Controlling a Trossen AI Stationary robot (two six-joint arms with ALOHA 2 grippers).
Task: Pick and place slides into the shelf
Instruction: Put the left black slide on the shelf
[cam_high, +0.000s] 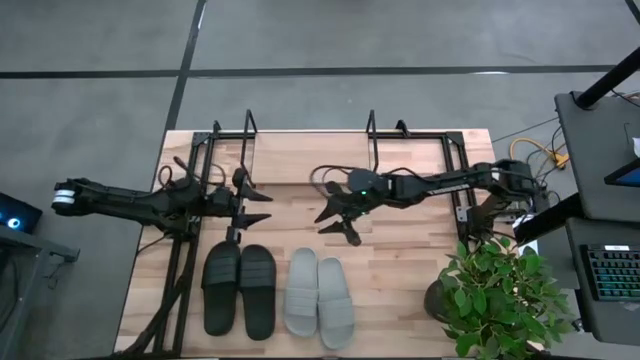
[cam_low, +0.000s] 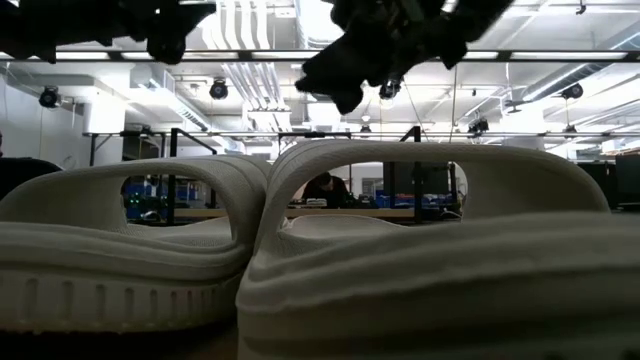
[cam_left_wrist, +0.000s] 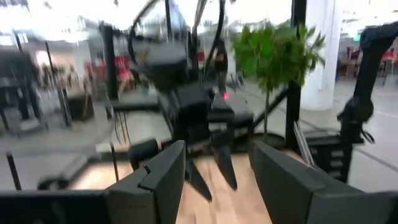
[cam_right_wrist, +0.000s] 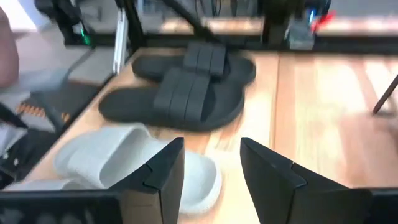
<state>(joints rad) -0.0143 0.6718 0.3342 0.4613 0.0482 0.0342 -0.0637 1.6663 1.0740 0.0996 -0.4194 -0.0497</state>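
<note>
Two black slides and two light grey slides lie side by side, soles down, near the table's front edge. The shelf, a black wire rack on a light board, stands along the far edge with nothing on it. My right gripper hovers open above the table between the shelf and the grey slides, tilted down toward them, with the black slides beyond. My left gripper is open and level, above the table beyond the black pair, with nothing between its fingers.
A potted plant stands at the near right corner of the table. The arms' black support frames run along both table sides. Bare wood lies between the two grippers. In the low view the grey slides fill the foreground.
</note>
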